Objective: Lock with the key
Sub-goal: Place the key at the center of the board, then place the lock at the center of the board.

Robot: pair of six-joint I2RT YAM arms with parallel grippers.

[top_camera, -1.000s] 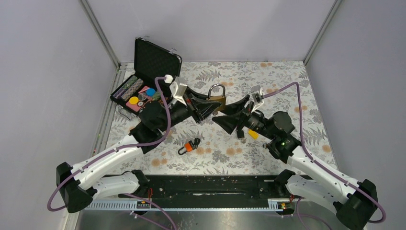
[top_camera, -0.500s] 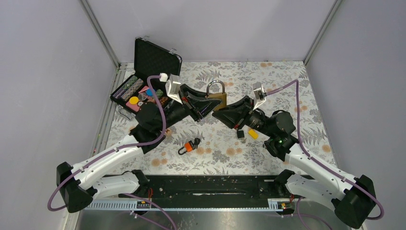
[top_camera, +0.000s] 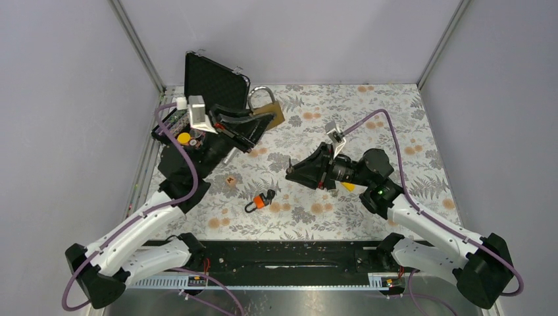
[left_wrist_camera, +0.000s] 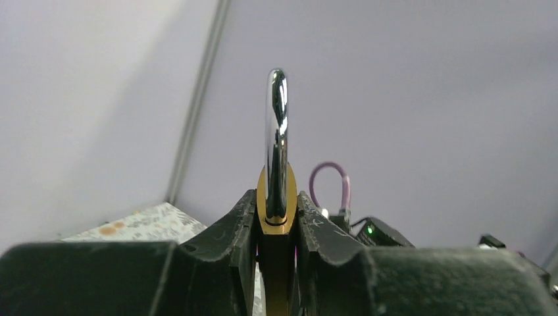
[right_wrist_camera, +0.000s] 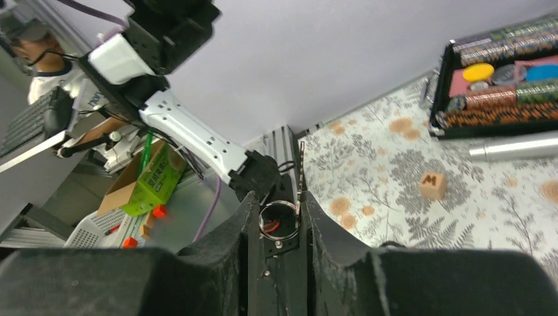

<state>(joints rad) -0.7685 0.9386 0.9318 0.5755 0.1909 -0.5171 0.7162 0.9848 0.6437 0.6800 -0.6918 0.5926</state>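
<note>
Left gripper (top_camera: pixel 266 118) is clenched flat on both faces of a brass padlock (top_camera: pixel 270 112) with a chrome shackle. It holds the lock up off the floral-patterned table (top_camera: pixel 395 118) at about 11 o'clock of the surface, near the open black hard case (top_camera: pixel 212 80) of coloured chips. Right gripper (top_camera: pixel 291 172), near the table's centre, is clamped on a thin silver key (right_wrist_camera: pixel 301 172) carrying a wire split ring (right_wrist_camera: pixel 279 220), the blade poking out past the fingertips. From the key, the padlock lies at roughly 11 o'clock, well apart. Seen from above, its long axis runs from shackle at 11 o'clock to base at 5 o'clock, so the base, where I judge the keyway sits, is turned roughly toward the right arm, the one carrying the key across. The blade points near 12 o'clock there, so it probably needs a slight turn to line up. The left wrist camera shows the shackle edge-on, and the overhead view shows both legs of its loop entering the body, so it looks seated. The right wrist camera shows the ring and a small wooden cube marked M (right_wrist_camera: pixel 432 185).
</note>
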